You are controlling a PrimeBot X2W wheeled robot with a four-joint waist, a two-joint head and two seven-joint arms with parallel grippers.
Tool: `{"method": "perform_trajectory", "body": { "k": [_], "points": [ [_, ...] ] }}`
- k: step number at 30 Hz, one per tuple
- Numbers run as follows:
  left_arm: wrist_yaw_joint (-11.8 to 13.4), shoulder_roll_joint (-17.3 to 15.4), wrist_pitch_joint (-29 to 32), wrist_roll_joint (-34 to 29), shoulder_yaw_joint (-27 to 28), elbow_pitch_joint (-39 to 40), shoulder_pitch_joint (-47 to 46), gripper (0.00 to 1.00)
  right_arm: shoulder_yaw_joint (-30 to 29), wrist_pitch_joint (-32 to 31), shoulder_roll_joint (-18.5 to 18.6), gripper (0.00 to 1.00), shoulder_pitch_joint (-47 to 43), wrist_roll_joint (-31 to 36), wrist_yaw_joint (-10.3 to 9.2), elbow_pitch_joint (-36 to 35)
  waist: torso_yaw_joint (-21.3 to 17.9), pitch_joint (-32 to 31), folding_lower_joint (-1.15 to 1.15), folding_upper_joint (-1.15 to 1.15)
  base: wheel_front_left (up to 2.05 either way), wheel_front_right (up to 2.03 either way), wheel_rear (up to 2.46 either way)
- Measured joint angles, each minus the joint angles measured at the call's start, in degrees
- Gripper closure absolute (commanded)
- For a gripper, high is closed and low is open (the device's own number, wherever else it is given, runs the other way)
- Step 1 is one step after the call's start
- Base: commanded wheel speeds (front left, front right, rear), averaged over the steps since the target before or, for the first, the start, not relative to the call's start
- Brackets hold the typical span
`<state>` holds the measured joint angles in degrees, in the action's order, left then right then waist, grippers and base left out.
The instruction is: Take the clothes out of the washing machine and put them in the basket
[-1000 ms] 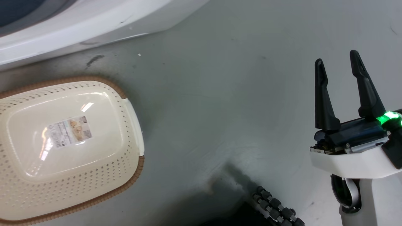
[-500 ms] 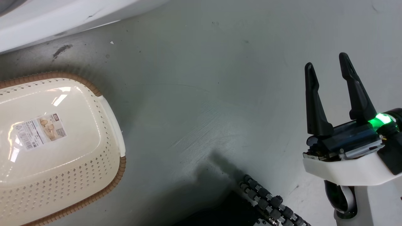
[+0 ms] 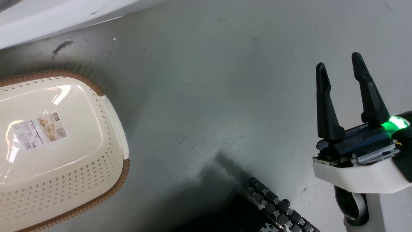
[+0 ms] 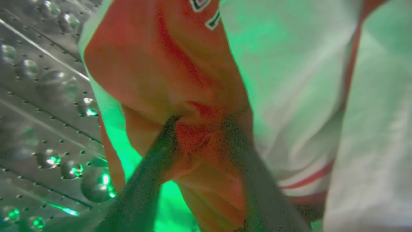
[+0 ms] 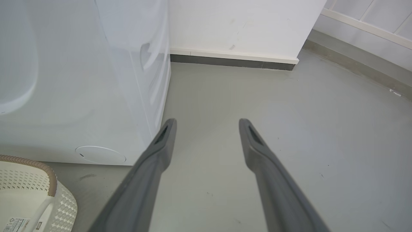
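The head camera has swung, nudging the empty basket [image 3: 64, 183] leftward in view, so nothing is out yet: the left gripper [image 4: 201, 120] pinches the red clothes [image 4: 154, 64] in its fingers inside the washing machine [image 4: 42, 96], while the right gripper [image 3: 338, 61] hangs spread wide, idle.

**Tally: one basket, one machine, two end effectors**

There is one cream laundry basket [image 3: 74, 190], with one paper label [image 3: 38, 130] stuck inside it. There is one white washing machine [image 3: 48, 19], which has one round cover [image 5: 100, 154] low on its front and one perforated steel drum [image 4: 42, 96]. There are two end effectors, the right end effector [image 3: 338, 61] and the left end effector [image 4: 202, 120], and each has two dark fingers [image 3: 325, 106]. The clothes [image 4: 154, 64] show as red and white cloth, but whether that is one garment or two cannot be told.
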<state>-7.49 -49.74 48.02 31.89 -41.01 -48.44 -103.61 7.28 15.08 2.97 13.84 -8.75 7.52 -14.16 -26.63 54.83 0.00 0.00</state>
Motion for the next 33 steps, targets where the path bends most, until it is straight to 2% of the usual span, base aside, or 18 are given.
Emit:
{"method": "perform_trajectory", "body": {
  "k": [3,15,19,28,33],
  "points": [
    [0.0,-0.05,0.16,0.56,-1.25,-0.11,-0.15,1.0,0.03,0.01,0.0,0.0,0.0,-0.14,0.0,-0.18,0.17,0.19,0.0,0.0,0.0,0.0,0.0],
    [0.42,1.54,-10.12,-1.23,-1.92,-3.36,-2.75,1.0,0.13,0.0,0.0,0.0,1.59,-0.26,0.0,0.2,0.21,0.16,0.0,0.0,0.0,0.0,0.0],
    [0.51,2.21,-15.18,-1.19,-1.63,-4.69,-2.71,1.0,-0.05,0.0,-0.01,0.0,2.83,0.18,0.0,0.2,0.2,-0.78,0.0,0.0,0.0,0.0,0.0],
    [1.51,6.42,-29.45,-0.51,-1.23,-8.51,0.42,1.0,-3.32,0.01,-0.02,0.0,3.55,2.41,0.0,0.9,3.38,-4.74,0.0,0.0,0.0,0.0,0.0],
    [1.43,9.47,-35.9,1.6,-0.78,-11.67,5.73,1.0,-4.81,0.0,-0.05,0.0,3.65,3.93,0.0,1.63,5.34,-8.44,0.0,0.0,0.0,0.0,0.0]
  ]
}}
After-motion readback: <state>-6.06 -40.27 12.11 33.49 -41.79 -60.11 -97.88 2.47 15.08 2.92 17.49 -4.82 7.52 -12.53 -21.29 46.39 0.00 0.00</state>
